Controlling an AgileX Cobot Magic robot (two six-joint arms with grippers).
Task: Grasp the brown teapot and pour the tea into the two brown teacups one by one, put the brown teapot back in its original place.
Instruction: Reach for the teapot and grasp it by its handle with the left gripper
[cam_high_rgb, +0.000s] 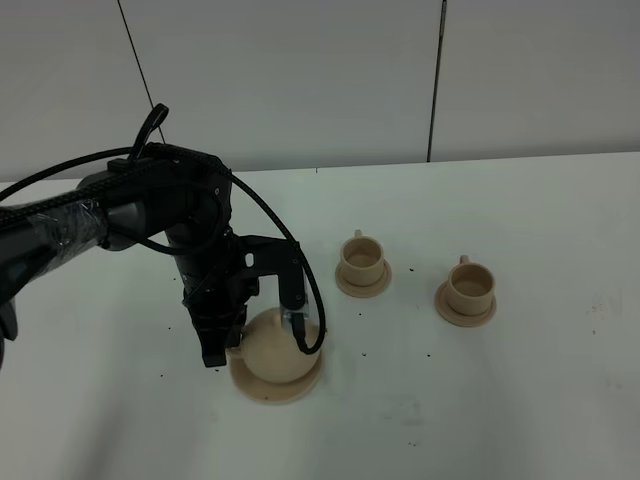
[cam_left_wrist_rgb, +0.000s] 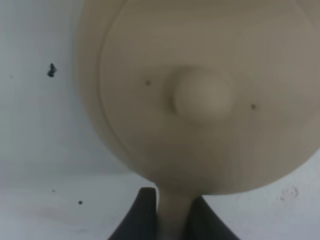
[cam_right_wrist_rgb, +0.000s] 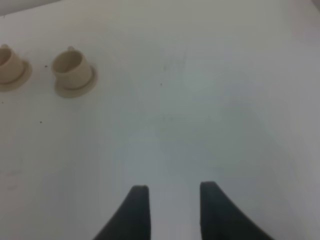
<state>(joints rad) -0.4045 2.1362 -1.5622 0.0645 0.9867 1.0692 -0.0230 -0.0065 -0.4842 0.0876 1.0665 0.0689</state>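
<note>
Left wrist view: the brown teapot (cam_left_wrist_rgb: 210, 100), seated on its wide saucer (cam_high_rgb: 262, 393) at near left, is clenched by the left hand (cam_left_wrist_rgb: 172, 196) at what seems its handle (cam_left_wrist_rgb: 173, 222), ready for lifting, while the right hand (cam_right_wrist_rgb: 173, 187) hangs released.

On my table (cam_high_rgb: 540, 220) I list, left to right in the high view: teapot (cam_high_rgb: 280, 345), seated on the wide saucer (cam_high_rgb: 275, 393), front left; first teacup (cam_high_rgb: 361, 258), on its own small saucer (cam_high_rgb: 345, 287), behind and right of the teapot, apart from it; second teacup (cam_high_rgb: 469, 284), on a second small saucer (cam_high_rgb: 447, 310), right of the first, slightly nearer the front, apart from it. Left gripper (cam_high_rgb: 215, 352) at the teapot's left side, a finger either side of the handle.
</note>
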